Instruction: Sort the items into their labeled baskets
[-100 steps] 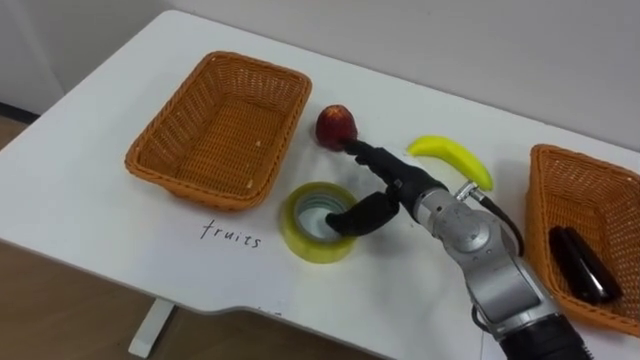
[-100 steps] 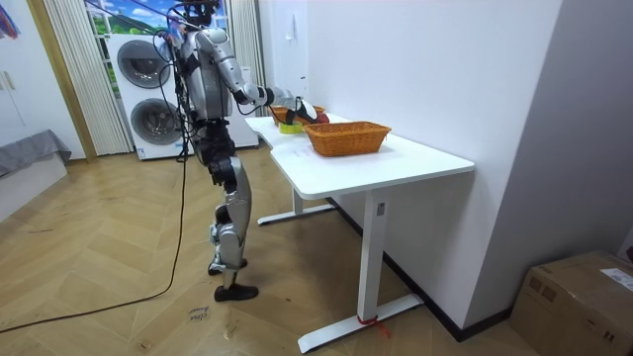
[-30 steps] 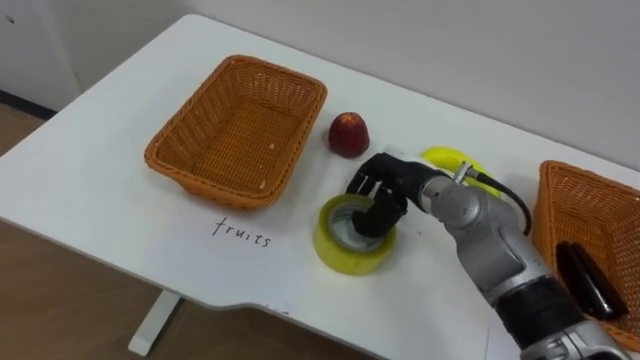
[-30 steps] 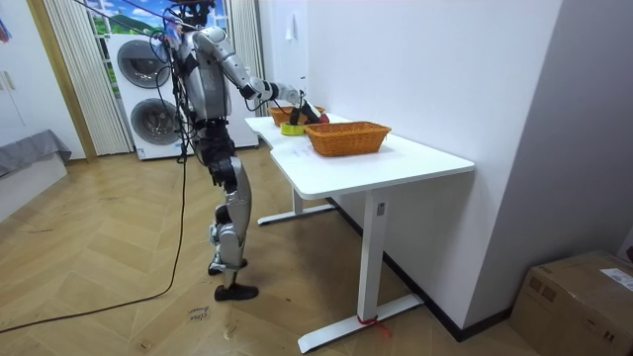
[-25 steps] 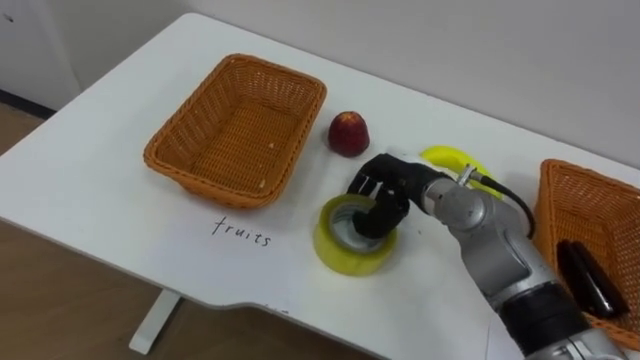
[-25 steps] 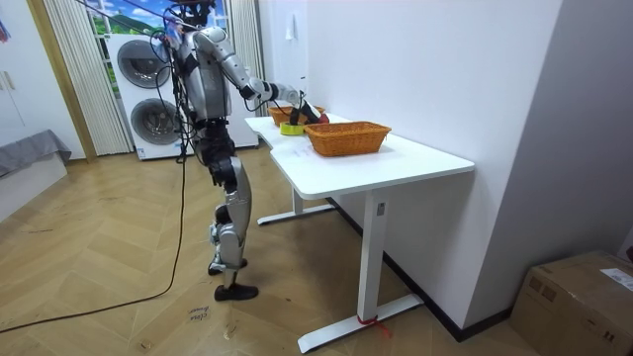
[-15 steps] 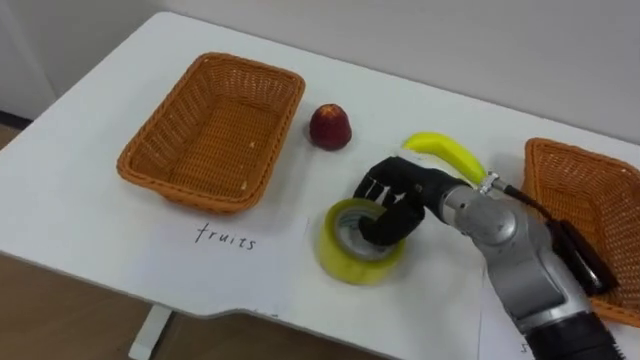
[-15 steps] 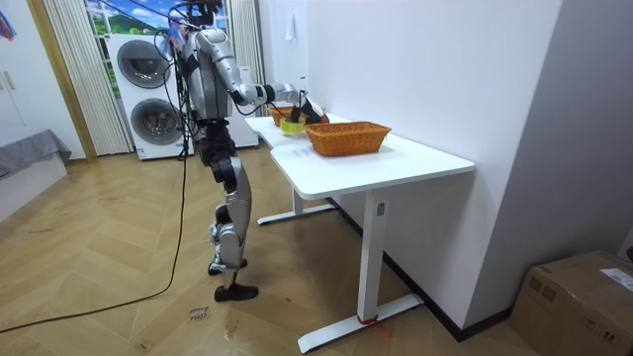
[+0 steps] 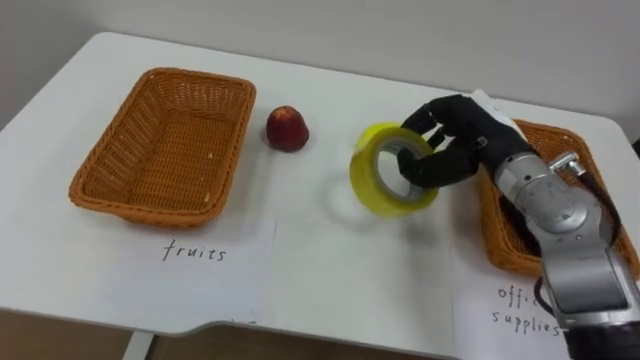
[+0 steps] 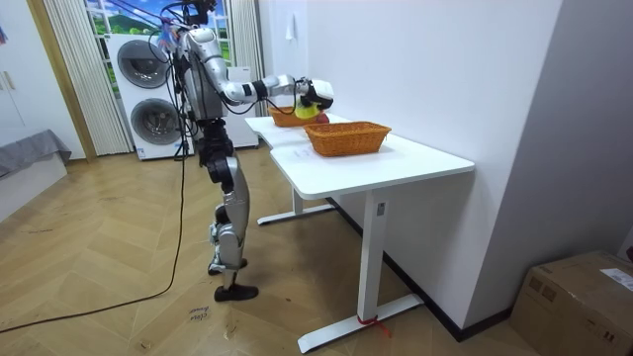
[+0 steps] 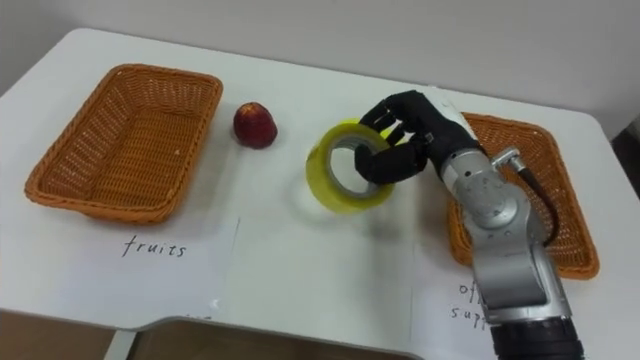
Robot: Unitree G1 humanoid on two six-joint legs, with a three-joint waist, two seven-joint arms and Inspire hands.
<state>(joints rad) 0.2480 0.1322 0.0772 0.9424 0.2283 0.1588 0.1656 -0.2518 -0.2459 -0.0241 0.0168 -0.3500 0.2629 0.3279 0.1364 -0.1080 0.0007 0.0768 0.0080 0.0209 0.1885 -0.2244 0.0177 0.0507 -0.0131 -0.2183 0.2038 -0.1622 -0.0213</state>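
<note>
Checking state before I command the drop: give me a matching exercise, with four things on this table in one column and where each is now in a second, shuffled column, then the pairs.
1. tape roll
2. red fruit
3. left basket
4. right basket

A. on the table, just right of the left basket
B. at the table's right end
C. in the right hand, held off the table
D. at the table's left end

Pairs: 1-C, 2-A, 3-D, 4-B

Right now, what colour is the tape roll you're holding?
Yellow. The tape roll shows best in the left eye view.
</note>
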